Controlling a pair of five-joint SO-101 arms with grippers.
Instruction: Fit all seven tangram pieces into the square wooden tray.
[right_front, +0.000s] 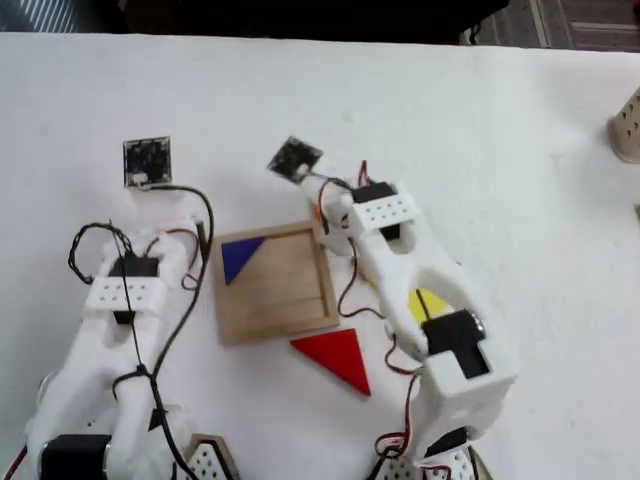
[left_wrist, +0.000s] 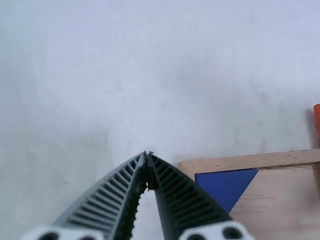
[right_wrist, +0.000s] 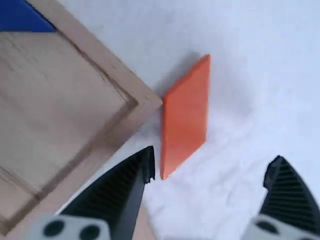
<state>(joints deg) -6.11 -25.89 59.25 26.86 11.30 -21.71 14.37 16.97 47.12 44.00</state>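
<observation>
Orange slab (right_wrist: 185, 117): slanted four-sided piece, flat on the white table (right_front: 480, 130), just beside an outer corner of the wooden tray (right_front: 278, 328), not inside it.

Right gripper (right_wrist: 212, 167): spread wide above this piece, one finger near a pointed end of it, the other well off to the side.

Left gripper (left_wrist: 147, 167): closed, tips meeting, holding nothing, over bare table beside the tray corner where the blue triangle (right_front: 238, 256) lies.

Blue triangle: the one piece we count inside the tray, tucked into a corner.

Red triangle (right_front: 338, 357): on the table, just outside the tray's near edge.

Yellow piece (right_front: 428, 302): on the table, partly hidden under the right arm.

Step in hand, as we judge it: picking up the orange slab.

Handling note: we would centre the open fingers across the slab's narrow width, come down square and close on its long edges. The piece looks thin and lies close to the rim, so a finger landing on the wood could skid it away.
</observation>
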